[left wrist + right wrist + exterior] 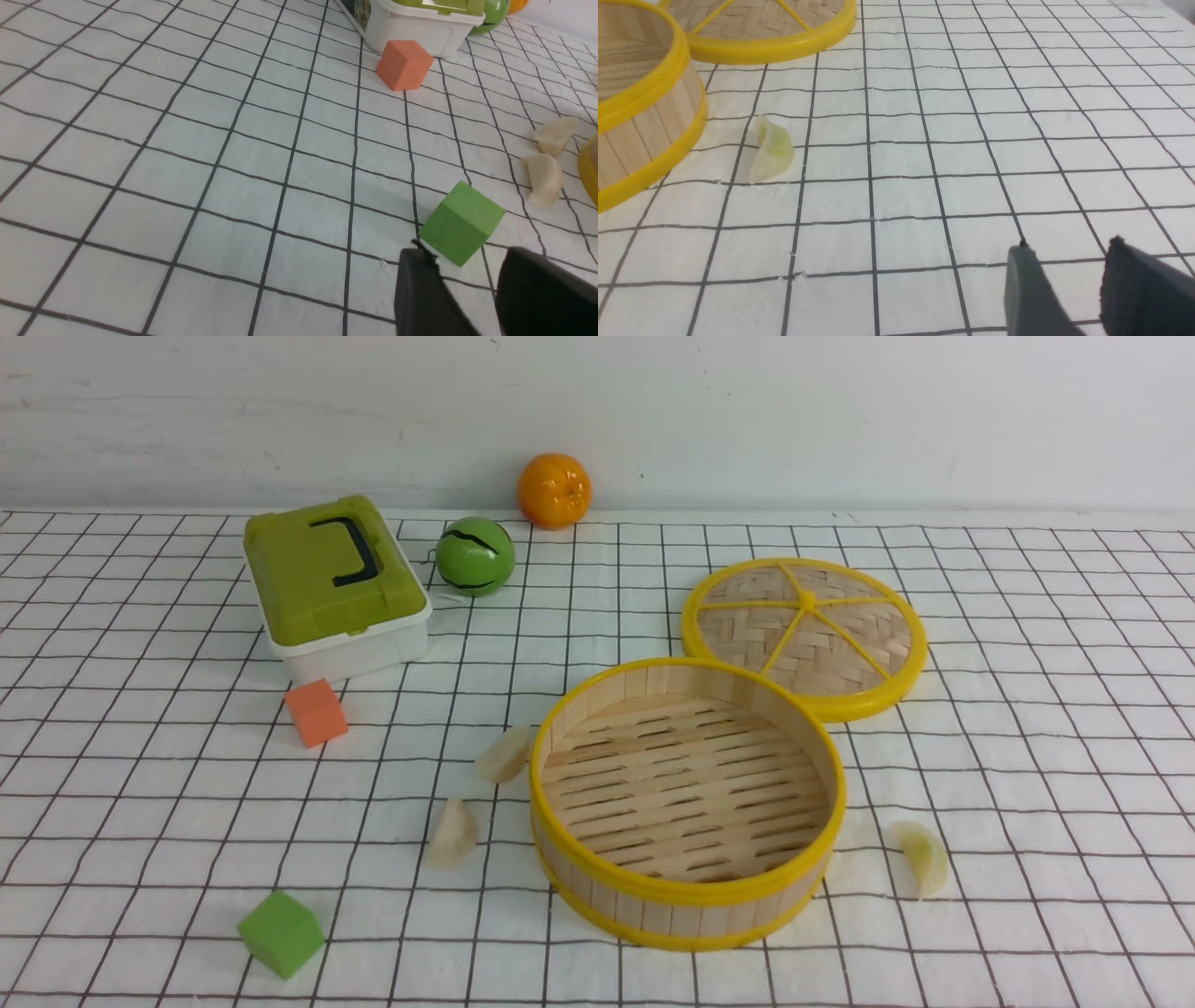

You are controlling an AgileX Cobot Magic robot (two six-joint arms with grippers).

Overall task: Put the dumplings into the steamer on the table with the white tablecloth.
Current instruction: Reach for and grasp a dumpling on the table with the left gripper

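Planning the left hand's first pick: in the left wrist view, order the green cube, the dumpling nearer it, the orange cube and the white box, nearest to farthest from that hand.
1. green cube, just ahead of the left hand
2. dumpling, to the cube's right
3. orange cube, farther forward
4. white box, behind that cube
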